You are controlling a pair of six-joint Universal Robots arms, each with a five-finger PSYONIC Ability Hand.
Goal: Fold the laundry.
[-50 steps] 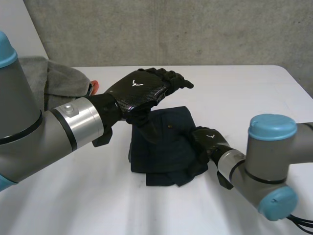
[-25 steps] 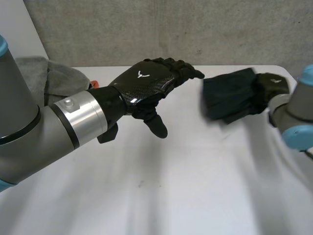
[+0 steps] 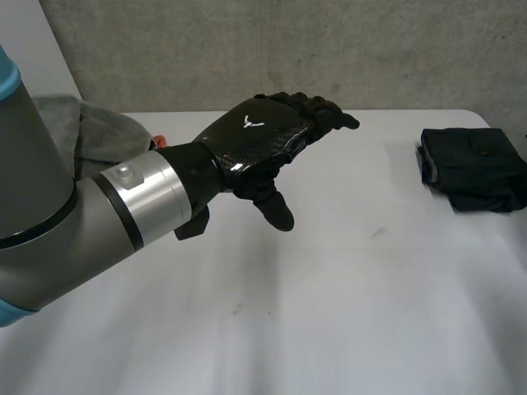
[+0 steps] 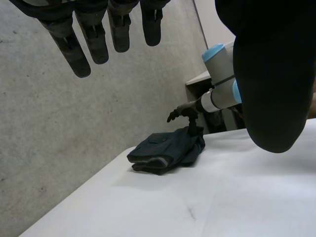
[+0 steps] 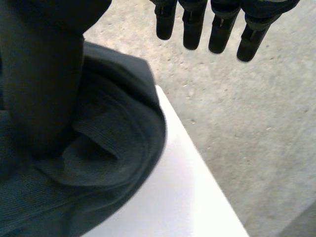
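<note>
Garment (image 3: 473, 169) lay folded at the table's (image 3: 329, 329) right edge, my right hand (image 4: 183, 109) over it, fingers straight, empty. My left hand (image 3: 262, 141) hovered mid-table, open, empty. One done, I judged; grey pile (image 3: 95, 136) at the left edge yet to fold.

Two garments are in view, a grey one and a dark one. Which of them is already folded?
The dark blue garment, on the robot's right side, is the folded one: it is a compact, squared bundle. The grey garment on the left side lies in a loose heap.
</note>
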